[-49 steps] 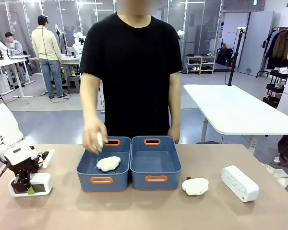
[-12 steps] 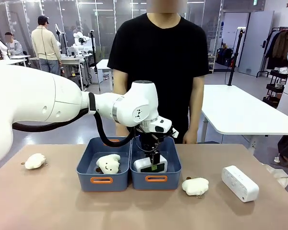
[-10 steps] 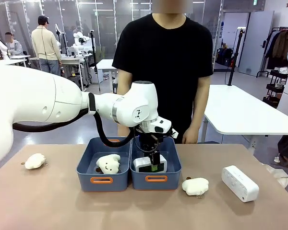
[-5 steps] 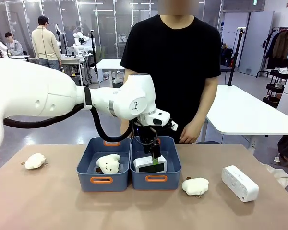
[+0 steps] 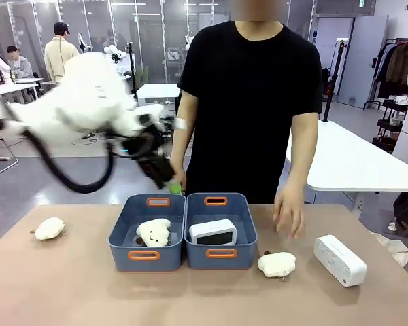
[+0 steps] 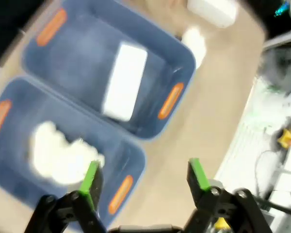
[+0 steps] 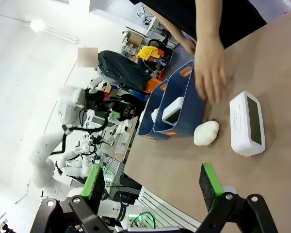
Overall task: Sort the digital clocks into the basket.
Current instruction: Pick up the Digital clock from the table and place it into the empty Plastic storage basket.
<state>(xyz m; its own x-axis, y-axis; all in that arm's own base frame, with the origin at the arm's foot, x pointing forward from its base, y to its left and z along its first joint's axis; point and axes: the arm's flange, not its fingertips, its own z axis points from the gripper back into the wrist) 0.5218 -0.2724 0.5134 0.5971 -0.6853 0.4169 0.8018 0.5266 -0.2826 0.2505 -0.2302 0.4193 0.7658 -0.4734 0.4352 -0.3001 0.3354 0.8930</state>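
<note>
The left end effector (image 6: pixel 144 175) hangs above the 2 bins, its green-padded fingers apart with nothing between them; in the front view it is a blur. The right end effector (image 7: pixel 151 183) stands wide and empty, well apart from the things.

1 digital clock (image 5: pixel 213 231), a white rounded plastic box with a flat dark-grey display, lies in the basket (image 5: pixel 245 255), the right-hand of 2 matching blue plastic bins with rounded corners and orange-rimmed handle slots. The second clock (image 5: pixel 339 259) lies on the tan table (image 5: pixel 88 292), well apart from the basket. The left bin (image 5: pixel 122 251) holds a fluffy cream plush toy (image 5: pixel 154 232). A person's hand (image 5: pixel 287 210) hovers between the basket and the second clock. Print on the displays is too small to read.
</note>
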